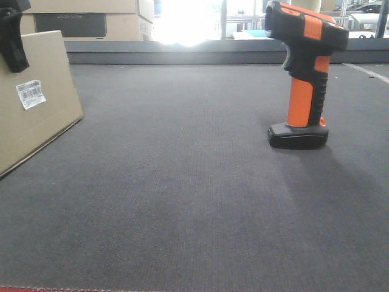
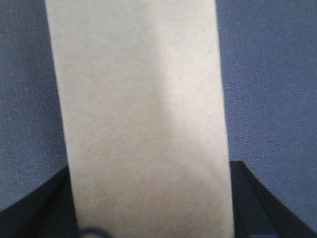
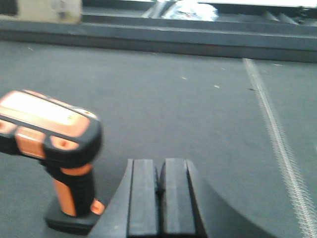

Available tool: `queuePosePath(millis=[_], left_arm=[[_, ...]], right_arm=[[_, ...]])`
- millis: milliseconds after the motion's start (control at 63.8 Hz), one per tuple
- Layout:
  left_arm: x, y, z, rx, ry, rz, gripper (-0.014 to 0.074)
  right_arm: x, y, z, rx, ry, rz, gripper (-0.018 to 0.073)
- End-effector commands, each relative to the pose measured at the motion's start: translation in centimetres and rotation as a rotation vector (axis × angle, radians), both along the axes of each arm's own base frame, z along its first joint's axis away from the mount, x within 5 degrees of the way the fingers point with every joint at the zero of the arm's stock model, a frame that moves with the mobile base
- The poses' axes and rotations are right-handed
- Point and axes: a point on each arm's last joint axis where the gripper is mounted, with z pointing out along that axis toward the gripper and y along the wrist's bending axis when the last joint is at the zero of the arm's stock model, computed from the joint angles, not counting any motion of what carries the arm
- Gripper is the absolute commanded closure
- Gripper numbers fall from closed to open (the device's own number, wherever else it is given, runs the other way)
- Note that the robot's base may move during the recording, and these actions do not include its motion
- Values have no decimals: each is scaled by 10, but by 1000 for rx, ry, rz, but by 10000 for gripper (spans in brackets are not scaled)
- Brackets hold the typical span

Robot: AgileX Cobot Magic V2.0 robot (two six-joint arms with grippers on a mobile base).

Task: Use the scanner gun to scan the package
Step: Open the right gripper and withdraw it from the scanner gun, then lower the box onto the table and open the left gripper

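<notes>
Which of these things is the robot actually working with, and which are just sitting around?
In use: the package, held by the left gripper; the scanner gun, standing upright by the closed right gripper.

Lying about: cartons stacked behind.

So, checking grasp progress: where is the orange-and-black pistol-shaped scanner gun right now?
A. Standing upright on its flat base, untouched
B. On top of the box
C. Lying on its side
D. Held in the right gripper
A: the scanner gun stands on its base on the dark mat; the right gripper is shut beside it.
</notes>
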Motion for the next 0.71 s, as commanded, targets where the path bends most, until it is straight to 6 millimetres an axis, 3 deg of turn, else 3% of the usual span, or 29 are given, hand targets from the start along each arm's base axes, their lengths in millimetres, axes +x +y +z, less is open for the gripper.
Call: queuePosePath(millis=[0,63,392,502,690], left_arm=[[0,-1,4,-2,-15,5,678],[0,-1,4,-2,-15,5,607],[-3,0,9,7,-30,5,45],[-12,0,25,8,-73,5,2],[-41,1,69,5,-197,6,78]], right_arm=[[-1,-2,0,-35,6,-1,708],[-1,-2,0,-35,6,-1,708],[-1,-1,-1,-34,14,2,708],[-2,-1,-2,-33,25,7,708],[-2,-1,-2,-30,30,10,708]])
